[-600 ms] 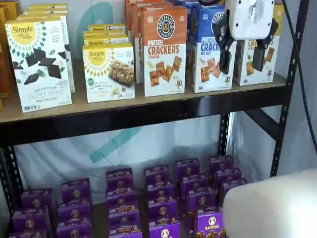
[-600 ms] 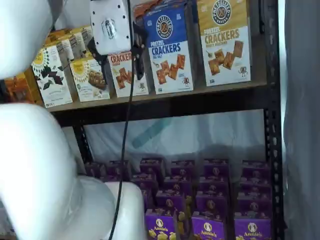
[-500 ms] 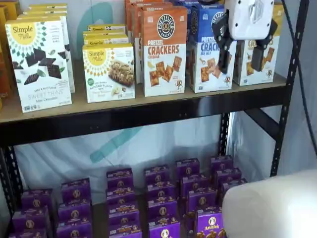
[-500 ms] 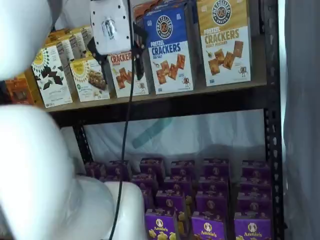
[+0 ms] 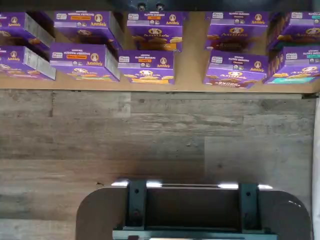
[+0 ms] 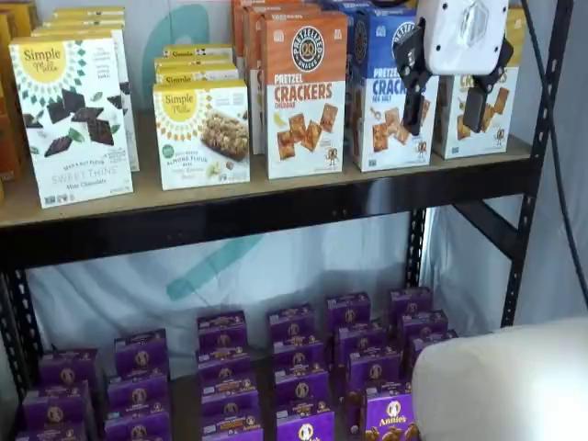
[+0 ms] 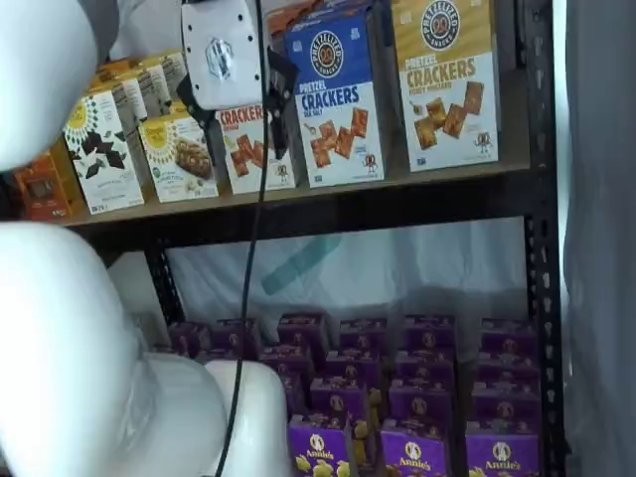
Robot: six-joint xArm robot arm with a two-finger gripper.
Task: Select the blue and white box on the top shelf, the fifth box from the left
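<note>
Standing upright on the top shelf (image 6: 276, 197) between an orange-topped carton (image 6: 305, 92) and a yellow-topped carton (image 7: 444, 84), the blue and white box (image 6: 381, 92) sits just behind our claw (image 6: 445, 106), whose black fingers hang spread with nothing between them.

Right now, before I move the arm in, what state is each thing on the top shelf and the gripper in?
Two-finger gripper: open, empty, in front of the top shelf.
Blue and white pretzel cracker box: upright, on the shelf, not gripped.
Orange-topped cheddar cracker box: upright, untouched.
Yellow-topped cracker box: upright, untouched.
Top shelf, tan board with black rail: stocked, boxes standing in rows.
Small purple boxes: in rows on the lower level.
</note>
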